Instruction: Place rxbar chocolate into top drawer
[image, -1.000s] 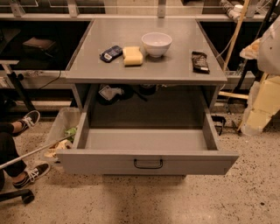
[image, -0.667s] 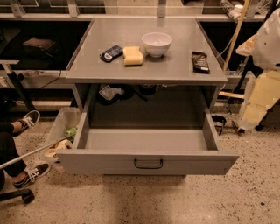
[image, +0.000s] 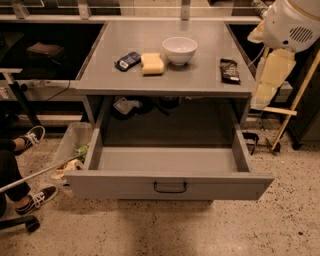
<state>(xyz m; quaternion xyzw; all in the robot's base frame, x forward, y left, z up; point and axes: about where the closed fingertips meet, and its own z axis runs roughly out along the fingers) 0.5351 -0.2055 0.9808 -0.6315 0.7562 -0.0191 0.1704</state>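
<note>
Sneakers (image: 31, 136) of a seated person show at far left on speckled terrazzo floor, beside a clear plastic bin (image: 73, 144) holding scraps. Next to them stands the matte grey metal surface (image: 150, 32), square-edged. On it lie a glossy blue-black packet (image: 128, 60), a soft yellow sponge (image: 152, 63) just beside it, and a round white bowl (image: 179, 49) near the sponge. The rxbar chocolate (image: 229, 70), flat and rectangular in a dark crinkled wrapper, lies well apart from them near the surface's right edge, bare metal around it.

Below, the top drawer (image: 115, 184) is pulled fully out, a wide shallow grey tray with a black wire handle (image: 170, 187) centred on its front and its smooth floor open but for dark items at the back left.

At upper right, the robot's arm (image: 292, 24) shows a white rounded shell above a cream padded sleeve, beyond the surface's right edge. The tool lies inside the frame and is fully apart.
</note>
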